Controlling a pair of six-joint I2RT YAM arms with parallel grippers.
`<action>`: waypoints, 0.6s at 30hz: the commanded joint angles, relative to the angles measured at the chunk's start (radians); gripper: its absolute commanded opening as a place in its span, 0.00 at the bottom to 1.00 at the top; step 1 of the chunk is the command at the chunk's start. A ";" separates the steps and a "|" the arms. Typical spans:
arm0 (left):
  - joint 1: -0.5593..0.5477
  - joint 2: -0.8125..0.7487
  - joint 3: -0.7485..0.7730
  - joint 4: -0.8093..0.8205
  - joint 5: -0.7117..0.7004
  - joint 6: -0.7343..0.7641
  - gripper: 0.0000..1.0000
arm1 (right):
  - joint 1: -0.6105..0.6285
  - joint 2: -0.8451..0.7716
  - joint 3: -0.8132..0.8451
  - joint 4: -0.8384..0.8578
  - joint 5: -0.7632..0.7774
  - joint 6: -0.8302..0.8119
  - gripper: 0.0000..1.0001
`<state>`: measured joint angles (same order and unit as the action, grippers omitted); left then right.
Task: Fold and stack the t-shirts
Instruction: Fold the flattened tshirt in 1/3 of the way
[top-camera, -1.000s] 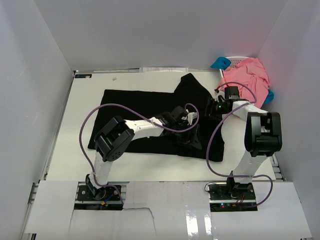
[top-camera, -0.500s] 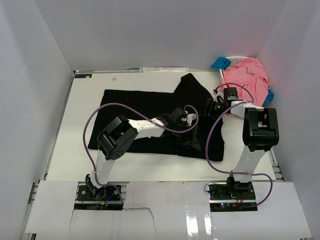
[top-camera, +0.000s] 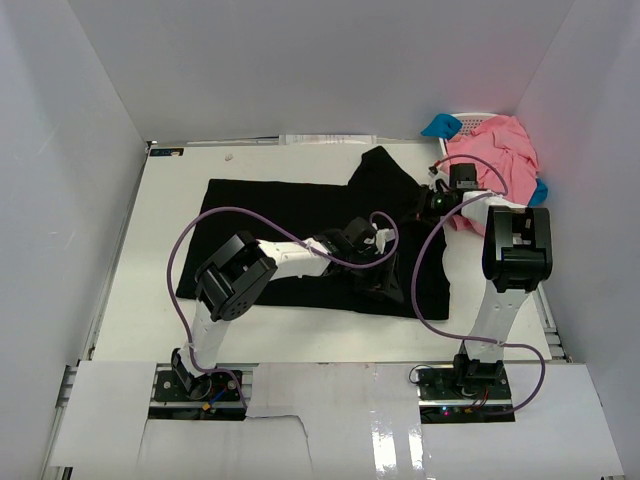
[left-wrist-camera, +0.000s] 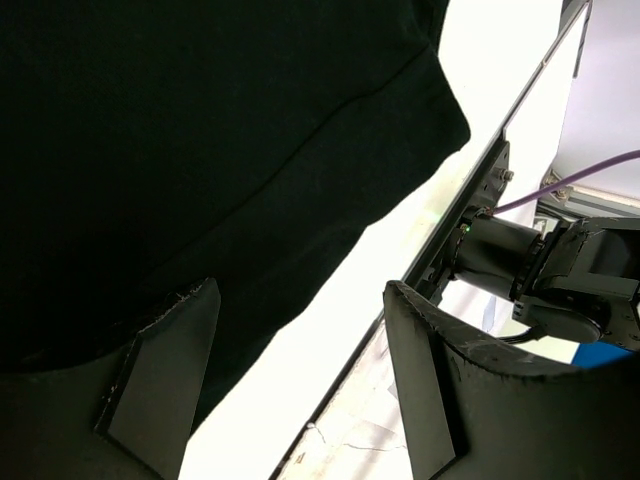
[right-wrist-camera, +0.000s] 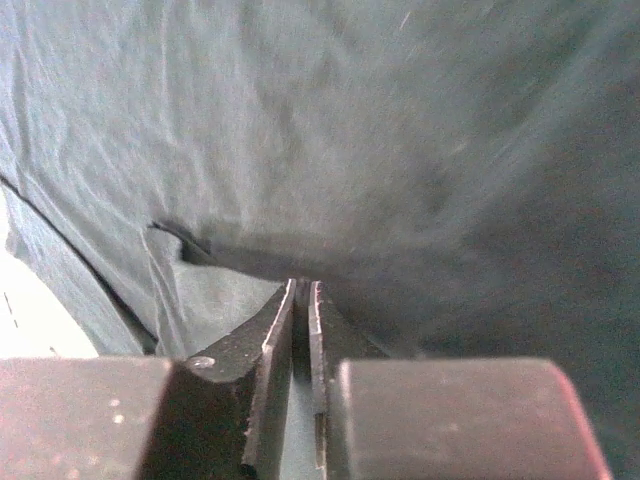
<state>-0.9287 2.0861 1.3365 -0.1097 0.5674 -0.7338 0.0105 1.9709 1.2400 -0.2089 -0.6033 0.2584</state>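
Sprawling across white table (top-camera: 165, 250), black t-shirt (top-camera: 280, 203)

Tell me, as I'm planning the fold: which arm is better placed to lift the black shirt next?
Right: the right pincer looks shut on the black t-shirt; the left pincer hangs open, gripping nothing.

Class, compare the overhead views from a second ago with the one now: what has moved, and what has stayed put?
The right gripper, shut on the black t-shirt, moved slightly toward the table's far edge. The left gripper, open above the shirt, barely shifted. The shirt's outline and the pink t-shirts stayed as they were.
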 joint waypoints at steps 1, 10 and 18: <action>-0.027 0.003 -0.022 -0.045 -0.018 0.011 0.78 | -0.040 0.023 0.081 0.020 -0.009 0.008 0.16; -0.038 0.011 -0.013 -0.054 -0.020 0.013 0.78 | -0.057 0.008 0.096 0.025 0.059 -0.013 0.23; -0.038 -0.023 0.068 -0.163 -0.087 0.065 0.79 | -0.050 -0.105 0.084 0.060 0.106 -0.011 0.49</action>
<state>-0.9497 2.0865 1.3590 -0.1520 0.5510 -0.7193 -0.0437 1.9839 1.3075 -0.2066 -0.5396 0.2607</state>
